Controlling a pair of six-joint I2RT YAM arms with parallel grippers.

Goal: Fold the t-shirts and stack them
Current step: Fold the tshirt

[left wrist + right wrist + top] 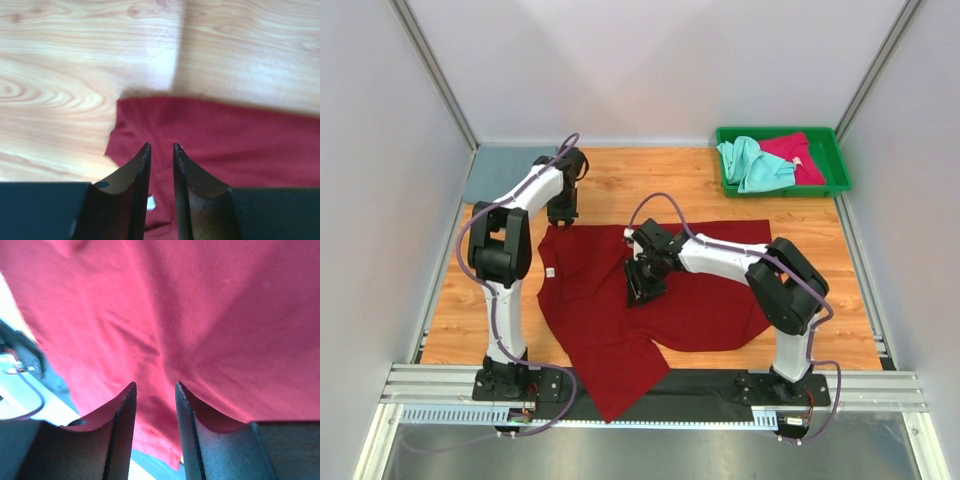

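A dark red t-shirt (705, 300) lies spread and rumpled across the middle of the wooden table, one part hanging over the near edge. My left gripper (563, 217) hovers at the shirt's far left corner. Its jaws (161, 146) stand a little apart, with only the shirt (240, 140) showing through the gap. My right gripper (643, 288) is low over the shirt's middle, open (155, 384), with a ridge of red cloth (200, 305) running between the fingers. A slate grey-blue t-shirt (500, 172) lies flat at the back left. Mint green (755, 162) and pinkish-red (802, 152) t-shirts lie crumpled in the tray.
A green plastic tray (785, 190) stands at the back right corner. White walls close in the table on three sides. A metal rail (650, 385) runs along the near edge, carrying both arm bases. Bare wood (75, 60) shows beyond the shirt's corner.
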